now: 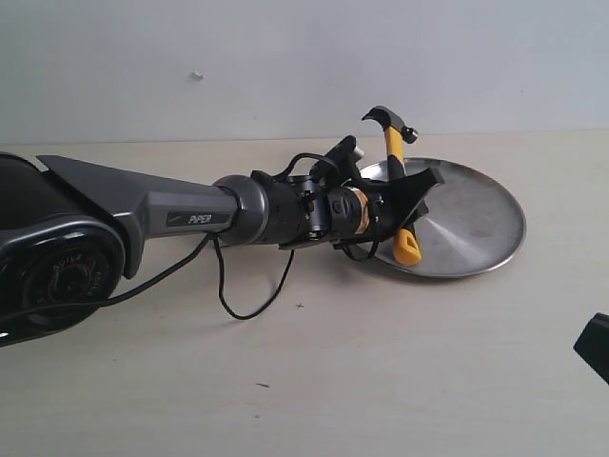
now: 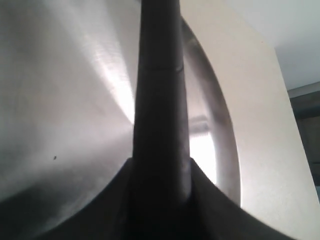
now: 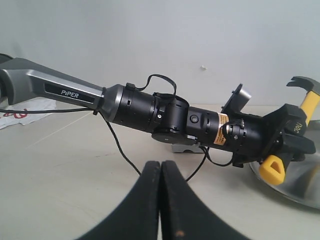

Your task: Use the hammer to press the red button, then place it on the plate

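My left gripper (image 1: 404, 202) reaches in from the left and is shut on the hammer (image 1: 397, 152) at mid-handle, over the silver plate (image 1: 476, 224). The dark steel head points up past the plate's far rim, and the yellow handle end (image 1: 407, 249) hangs by the near rim. Whether the hammer touches the plate I cannot tell. In the left wrist view the dark handle (image 2: 160, 95) runs between the fingers (image 2: 220, 205), with the plate (image 2: 65, 100) behind it. My right gripper (image 3: 161, 172) is shut and empty, well above the table. The red button's dome is hidden.
A small light-grey block (image 3: 189, 148) sits on the table under the left arm (image 1: 190, 214). A black cable (image 1: 233, 295) loops down from that arm onto the beige table (image 1: 381, 371). A pale wall runs behind. The right gripper's dark tip (image 1: 595, 345) shows at the right edge.
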